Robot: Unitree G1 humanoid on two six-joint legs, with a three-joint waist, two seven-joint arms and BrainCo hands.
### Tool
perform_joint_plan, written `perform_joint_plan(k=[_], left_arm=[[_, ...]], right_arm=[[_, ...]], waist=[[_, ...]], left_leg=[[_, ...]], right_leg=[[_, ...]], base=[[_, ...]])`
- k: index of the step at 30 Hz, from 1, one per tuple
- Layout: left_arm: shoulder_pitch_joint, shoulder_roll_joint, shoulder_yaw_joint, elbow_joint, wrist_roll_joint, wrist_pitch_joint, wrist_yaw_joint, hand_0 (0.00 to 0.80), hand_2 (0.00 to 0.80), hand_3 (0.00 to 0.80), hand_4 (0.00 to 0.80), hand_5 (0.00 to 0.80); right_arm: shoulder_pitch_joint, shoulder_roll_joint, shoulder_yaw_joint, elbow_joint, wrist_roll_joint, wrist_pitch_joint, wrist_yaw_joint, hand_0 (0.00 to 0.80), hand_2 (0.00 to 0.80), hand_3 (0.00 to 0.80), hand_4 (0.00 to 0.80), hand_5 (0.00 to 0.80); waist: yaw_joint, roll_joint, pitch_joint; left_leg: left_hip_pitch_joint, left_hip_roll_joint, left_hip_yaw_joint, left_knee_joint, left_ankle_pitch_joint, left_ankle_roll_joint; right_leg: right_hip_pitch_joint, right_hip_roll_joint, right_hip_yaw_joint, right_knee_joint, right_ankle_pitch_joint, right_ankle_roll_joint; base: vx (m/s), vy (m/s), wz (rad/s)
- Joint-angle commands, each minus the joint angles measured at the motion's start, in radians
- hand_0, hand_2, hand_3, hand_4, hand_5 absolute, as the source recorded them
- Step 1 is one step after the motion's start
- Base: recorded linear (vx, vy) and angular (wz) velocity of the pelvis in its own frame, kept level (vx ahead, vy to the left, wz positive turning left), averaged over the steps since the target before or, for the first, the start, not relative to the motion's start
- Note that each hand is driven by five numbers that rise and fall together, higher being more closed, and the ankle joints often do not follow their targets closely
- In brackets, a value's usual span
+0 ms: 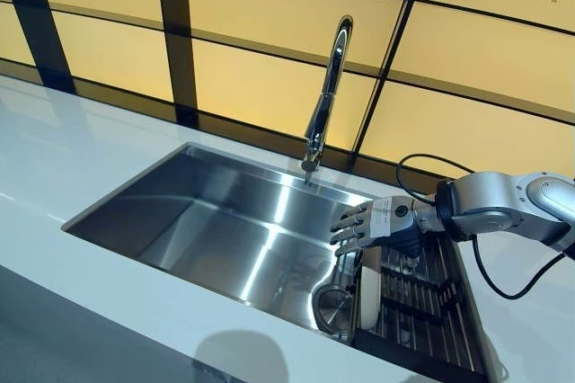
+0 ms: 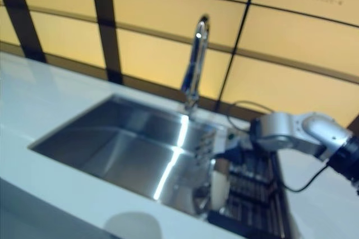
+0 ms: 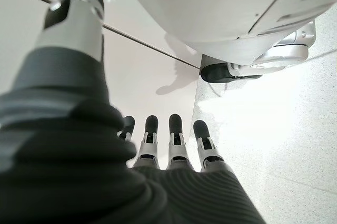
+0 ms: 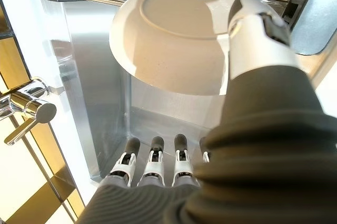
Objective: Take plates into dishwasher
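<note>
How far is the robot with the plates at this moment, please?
Nothing looks finished: no dishwasher shows in any view. The right hand, fingers straight, hovers over the stainless steel sink beside the round white plate, which stands on edge at the dark wire rack; it has no grip on it yet. The left hand hangs open over the floor. Grasping and carrying remain.
</note>
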State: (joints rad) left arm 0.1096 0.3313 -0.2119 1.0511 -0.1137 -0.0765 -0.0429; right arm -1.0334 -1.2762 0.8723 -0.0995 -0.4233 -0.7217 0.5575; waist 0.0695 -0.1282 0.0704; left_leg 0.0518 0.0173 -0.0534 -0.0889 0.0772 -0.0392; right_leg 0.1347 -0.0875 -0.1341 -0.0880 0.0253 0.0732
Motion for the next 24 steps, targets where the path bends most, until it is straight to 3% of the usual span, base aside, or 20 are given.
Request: perform_joint_plan(k=[1, 24], left_arm=[[-0.059, 0.04, 0.02, 0.013, -0.013, -0.024, -0.004, 0.0, 0.0, 0.0, 0.0, 0.0], [-0.06, 0.046, 0.01, 0.011, -0.006, -0.028, -0.006, 0.0, 0.0, 0.0, 0.0, 0.0]], right_arm=[[-0.028, -0.045, -0.007, 0.011, 0.008, 0.008, -0.011, 0.0, 0.0, 0.0, 0.0, 0.0], [0.06, -0.005, -0.059, 0.02, 0.016, -0.003, -0.008, 0.0, 0.0, 0.0, 0.0, 0.0]], waist=[[0.043, -0.037, 0.005], [0.052, -0.031, 0.016]], left_leg=[[0.067, 0.058, 0.054, 0.015, -0.062, -0.042], [0.064, 0.057, 0.047, 0.019, -0.064, -0.039]], right_leg=[[-0.009, 0.0, -0.005, 0.001, 0.036, 0.029], [-0.01, -0.002, -0.007, 0.002, 0.038, 0.03]], base=[[0.0, 0.0, 0.0], [0.0, 0.0, 0.0]])
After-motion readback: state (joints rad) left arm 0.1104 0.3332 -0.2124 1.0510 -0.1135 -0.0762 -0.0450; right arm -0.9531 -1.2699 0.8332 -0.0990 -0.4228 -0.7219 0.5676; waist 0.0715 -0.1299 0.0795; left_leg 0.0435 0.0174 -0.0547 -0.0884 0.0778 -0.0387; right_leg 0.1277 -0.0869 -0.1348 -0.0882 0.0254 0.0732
